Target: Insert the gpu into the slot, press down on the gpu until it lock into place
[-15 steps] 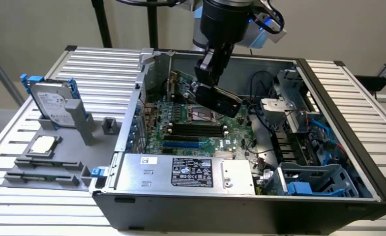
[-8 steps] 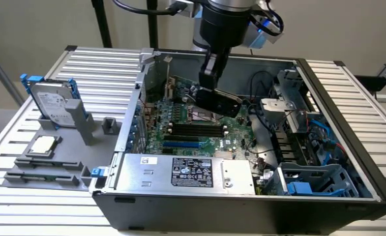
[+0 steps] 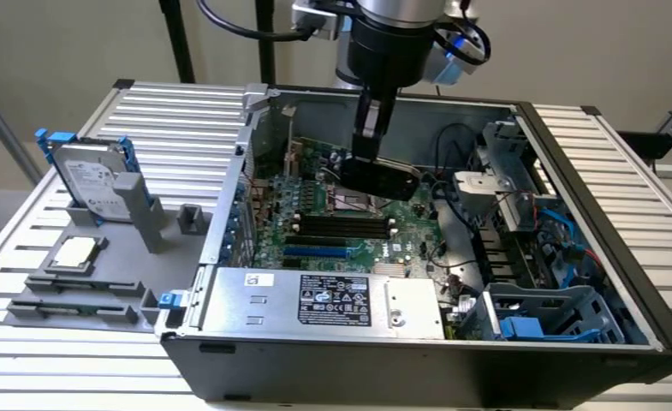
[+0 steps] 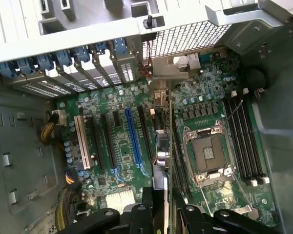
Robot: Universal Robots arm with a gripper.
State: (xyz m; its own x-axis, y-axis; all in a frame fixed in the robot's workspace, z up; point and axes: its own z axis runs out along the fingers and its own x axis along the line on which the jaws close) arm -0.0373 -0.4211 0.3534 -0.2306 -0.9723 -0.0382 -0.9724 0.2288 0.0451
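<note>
**Exterior view.** The claw (image 3: pixel 368 161) is down inside the open computer case (image 3: pixel 450 98). It pinches the gpu (image 3: pixel 389 180) by its upper edge. The card hangs just under the fingers, above the motherboard (image 3: pixel 370 248), and by my reading is not seated. The slot (image 3: pixel 316 253) lies lower than the claw, towards the exterior view's left, between the claw and the silver power-supply box (image 3: pixel 324 300). Black memory sticks (image 3: pixel 341 227) lie between the claw and the slot.

**Wrist view.** The claw (image 4: pixel 162 212) is closed on the gpu (image 4: pixel 170 165), which is seen edge-on, running away from the fingers. The slot (image 4: pixel 133 136) is beside the card, apart from it and empty. The processor socket (image 4: pixel 207 153) is on the claw's other side.

**Handling (judged).** The card is probably light and stiff but fragile, with bare circuitry and a contact edge. Grip across the top edge near mid-length so it cannot tip, and keep the contacts free. The smooth shroud may slip under a downward push.
</note>
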